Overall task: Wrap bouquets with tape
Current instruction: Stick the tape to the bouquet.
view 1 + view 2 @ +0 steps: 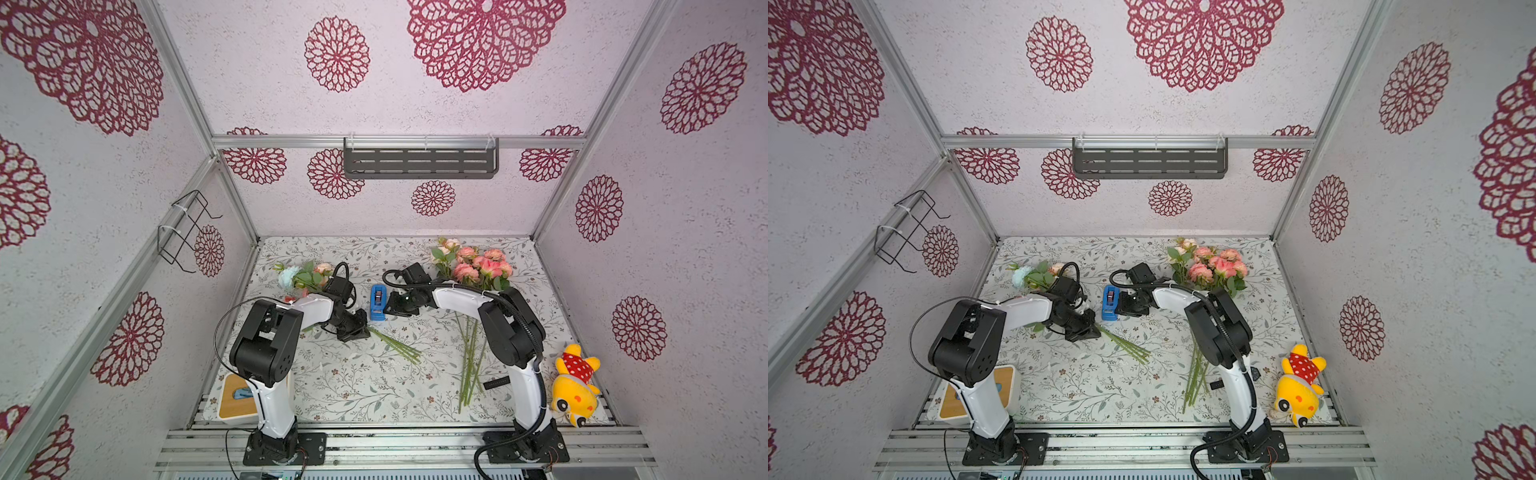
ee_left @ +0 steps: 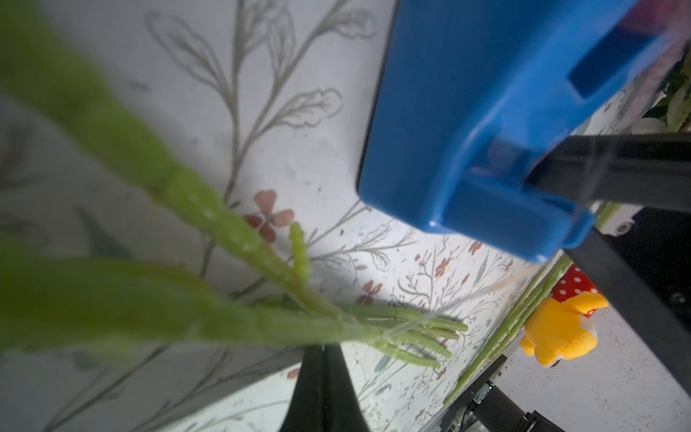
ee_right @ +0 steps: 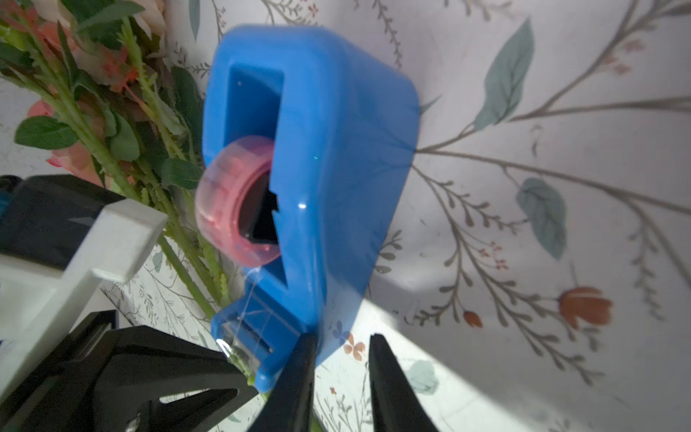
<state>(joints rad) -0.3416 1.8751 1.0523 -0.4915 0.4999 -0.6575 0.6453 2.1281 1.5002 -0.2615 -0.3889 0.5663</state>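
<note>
L gripper (image 1: 360,331) is shut at the stems of the left bouquet (image 1: 305,277), the one w/ the pale blue bloom. Its blooms lie far-left on the table (image 1: 353,390). Its cut ends (image 1: 397,348) stick out right & nearer, on the cloth. Mid-table, just right of that gripper, stands the tape dispenser (image 1: 377,304), cutter end toward the near side as far as I can tell. R gripper (image 3: 342,338) sits at the dispenser's right flank by the cutter (image 3: 243,336). Its fingers (image 3: 299,374) are a narrow gap apart w/ only cloth between them. One is at the blue base, touching or just off it, can't tell. The second bouquet (image 1: 480,268) lies under the R arm, stems pointing near, not held.

Step in hand, my read: get the tape end onto the left bouquet's stems. The right wrist view shows clear strip running from the pink roll (image 3: 235,198) down to the cutter, w/ the L gripper's black body & green stems just beside it.

To do it well:
- R should pinch the free strip, not the blue body.
- The dispenser looks light, so pull slow & low or it'll likely slide or tip.
- L should hold the stems bunched & close to the cutter.
- Land the tape near L's jaws, where the stems sit tight, not on the splayed ends.
- Keep the strip flat & off the cloth, or it may twist or stick.
</note>
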